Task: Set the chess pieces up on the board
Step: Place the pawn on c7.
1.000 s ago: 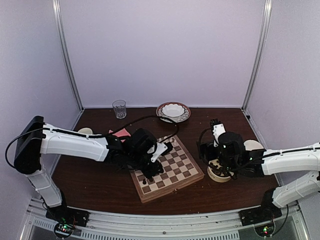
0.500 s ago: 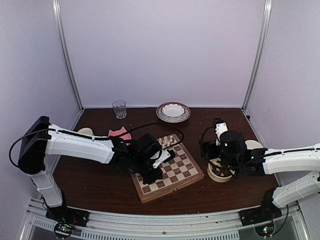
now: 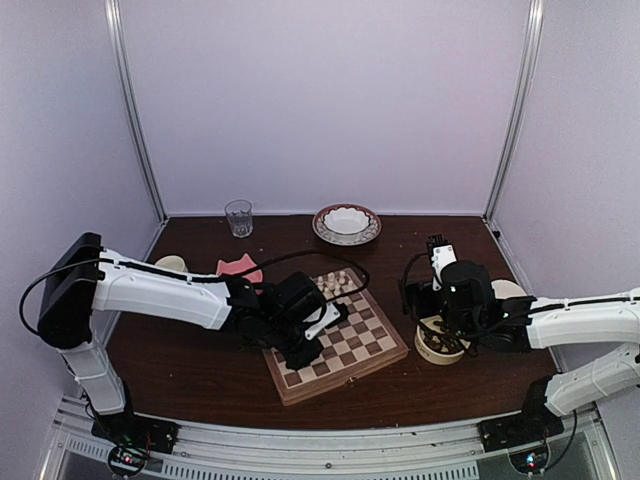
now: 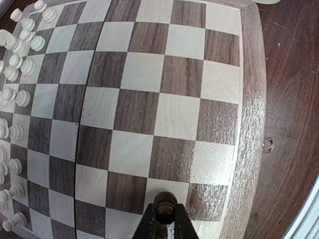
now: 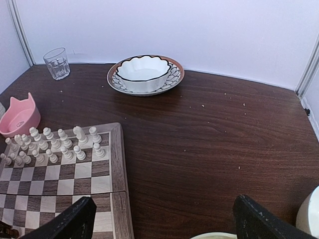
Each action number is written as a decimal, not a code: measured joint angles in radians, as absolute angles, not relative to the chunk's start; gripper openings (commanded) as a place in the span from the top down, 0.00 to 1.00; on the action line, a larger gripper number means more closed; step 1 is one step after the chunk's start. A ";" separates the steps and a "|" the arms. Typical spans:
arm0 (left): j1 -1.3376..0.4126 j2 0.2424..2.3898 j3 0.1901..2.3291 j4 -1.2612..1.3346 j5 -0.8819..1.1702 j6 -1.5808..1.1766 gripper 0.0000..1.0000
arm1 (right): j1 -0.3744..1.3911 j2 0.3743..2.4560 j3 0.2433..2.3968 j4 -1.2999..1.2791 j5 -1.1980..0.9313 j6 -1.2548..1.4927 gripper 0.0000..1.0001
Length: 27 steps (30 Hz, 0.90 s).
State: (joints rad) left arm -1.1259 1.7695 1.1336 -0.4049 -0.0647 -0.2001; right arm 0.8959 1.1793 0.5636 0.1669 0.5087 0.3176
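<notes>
The board lies at the table's middle, turned at an angle. Cream-white chessmen fill its far rows and also show in the right wrist view. My left gripper is over the board's near left part. In the left wrist view it is shut on one dark brown chess piece, held over a light square by the board's plain border. My right gripper is open and empty, right of the board above a cream container.
A glass and a patterned bowl stand at the back. A pink bowl sits left of the board. Cream round lids lie at the far left and the right.
My left gripper has moved down a little toward the board with the dark piece. The right arm has barely moved.
</notes>
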 measured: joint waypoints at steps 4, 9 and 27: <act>-1.126 1.783 1.141 -0.410 -0.069 -0.199 0.94 | 0.896 1.178 0.564 0.167 0.509 0.317 0.00; -1.126 1.789 1.141 -0.421 -0.069 -0.199 0.83 | 0.896 1.178 0.563 0.167 0.505 0.314 0.01; -1.128 1.714 1.124 -0.390 -0.068 -0.197 0.36 | 0.894 1.171 0.562 0.167 0.486 0.310 0.02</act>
State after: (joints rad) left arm -1.1278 1.7142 1.1244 -0.3897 -0.0677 -0.1970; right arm 0.8936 1.1706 0.5617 0.1673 0.4862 0.3099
